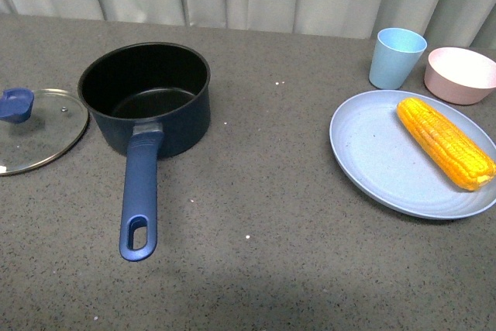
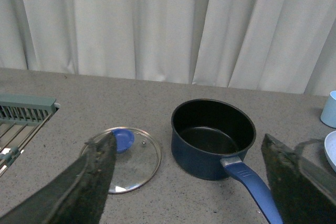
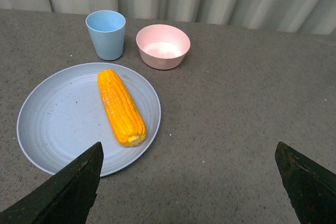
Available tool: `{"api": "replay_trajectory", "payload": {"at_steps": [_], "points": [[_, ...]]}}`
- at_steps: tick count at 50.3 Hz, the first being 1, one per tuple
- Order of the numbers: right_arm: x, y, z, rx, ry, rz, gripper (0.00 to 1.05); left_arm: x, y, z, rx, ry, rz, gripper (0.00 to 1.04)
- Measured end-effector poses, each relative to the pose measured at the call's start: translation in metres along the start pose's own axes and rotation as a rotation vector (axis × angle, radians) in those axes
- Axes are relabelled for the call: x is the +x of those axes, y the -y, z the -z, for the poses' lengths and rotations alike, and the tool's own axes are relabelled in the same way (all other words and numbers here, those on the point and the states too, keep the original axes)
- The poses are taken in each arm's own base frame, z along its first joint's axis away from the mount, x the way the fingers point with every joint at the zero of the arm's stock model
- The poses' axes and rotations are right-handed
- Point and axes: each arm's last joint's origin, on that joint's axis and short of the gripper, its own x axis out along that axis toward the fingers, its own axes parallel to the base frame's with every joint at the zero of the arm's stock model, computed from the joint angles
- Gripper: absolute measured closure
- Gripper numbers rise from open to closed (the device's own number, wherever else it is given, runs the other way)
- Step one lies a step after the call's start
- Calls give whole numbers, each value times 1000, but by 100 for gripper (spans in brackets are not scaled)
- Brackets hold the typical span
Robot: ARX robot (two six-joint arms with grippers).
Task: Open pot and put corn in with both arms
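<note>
Pot (image 1: 147,98) lid-off, left-centre of counter (image 1: 271,215), handle pointing toward robot. Glass lid (image 1: 46,133) flat just left of it, not touching. Corn (image 1: 445,142) on plate (image 1: 372,153) at right; long axis diagonal, far-left to near-right. Wide bare counter btwn pot & plate. Left tool (image 2: 187,140) & right tool (image 3: 189,148): both spread wide, holding nothing.

No text, label or number can be read anywhere.

Left claw (image 2: 187,140) and right claw (image 3: 188,148) gape wide.
</note>
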Motion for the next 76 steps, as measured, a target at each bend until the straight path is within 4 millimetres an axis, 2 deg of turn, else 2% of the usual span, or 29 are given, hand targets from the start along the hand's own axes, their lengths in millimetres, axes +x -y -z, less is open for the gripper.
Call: {"api": "replay_trajectory", "payload": {"at_steps": [5,12,21,32,45,61,63,71,76], "points": [[35,6,-12,-26,-81,-71,9,0,0,0,1,0,-1,5],[87,8,-15,-52,-254,-136,9,0,0,0,2,0,0,6],[142,2,-15,-77,-439,-196,9,0,0,0,2,0,0,6],[186,-15,-9,-58,-554,-262,9,0,0,0,3,0,0,6],[216,-26,5,-35,-640,-277,9,0,0,0,3,0,0,6],[239,-37,10,-18,-682,-293,9,0,0,0,3,0,0,6],[241,-38,11,-18,-686,-295,13,0,0,0,3,0,0,6],[244,-44,12,-29,-695,-303,45,0,0,0,3,0,0,6],[244,-46,11,-45,-695,-300,60,0,0,0,3,0,0,6]]}}
